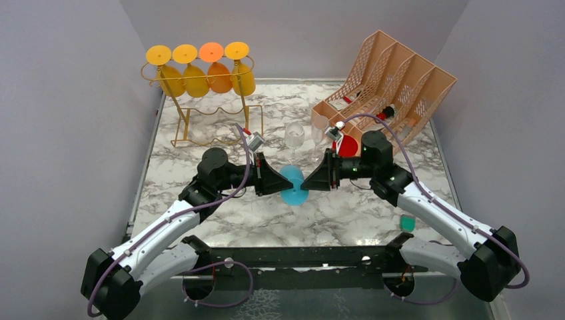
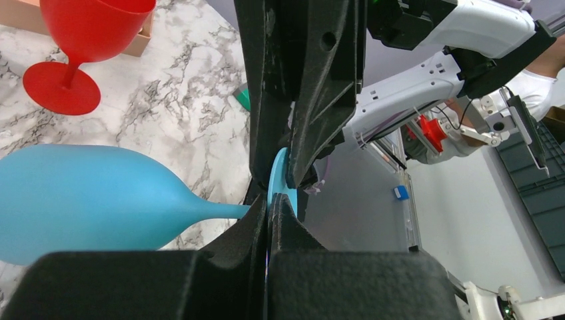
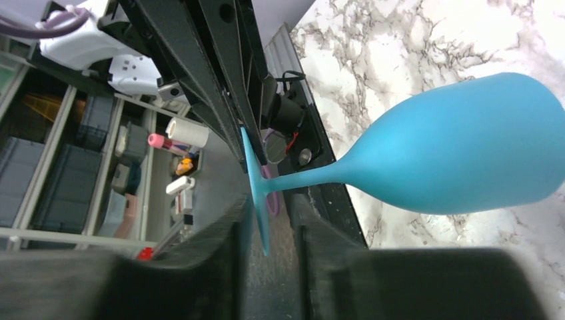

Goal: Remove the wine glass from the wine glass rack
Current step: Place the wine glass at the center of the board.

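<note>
The gold wire wine glass rack point(image 1: 180, 112) stands at the back left, with several yellow and orange glasses point(image 1: 197, 80) hanging upside down from it. A blue wine glass point(image 1: 293, 187) is held on its side over the table's middle, away from the rack. My left gripper point(image 1: 286, 181) is shut on the rim of its flat foot point(image 2: 278, 175); the bowl point(image 2: 80, 200) points away. My right gripper point(image 1: 306, 181) faces it, open, with the foot point(image 3: 256, 193) between its fingers point(image 3: 220, 247) and a gap on both sides. The bowl shows at the right in the right wrist view point(image 3: 466, 147).
A peach lattice file organizer point(image 1: 400, 77) stands at the back right. A red wine glass point(image 1: 346, 145) stands before it, also in the left wrist view point(image 2: 86, 40). Two clear glasses point(image 1: 294, 135) stand at mid-table. A small green object point(image 1: 407, 223) lies near the right arm.
</note>
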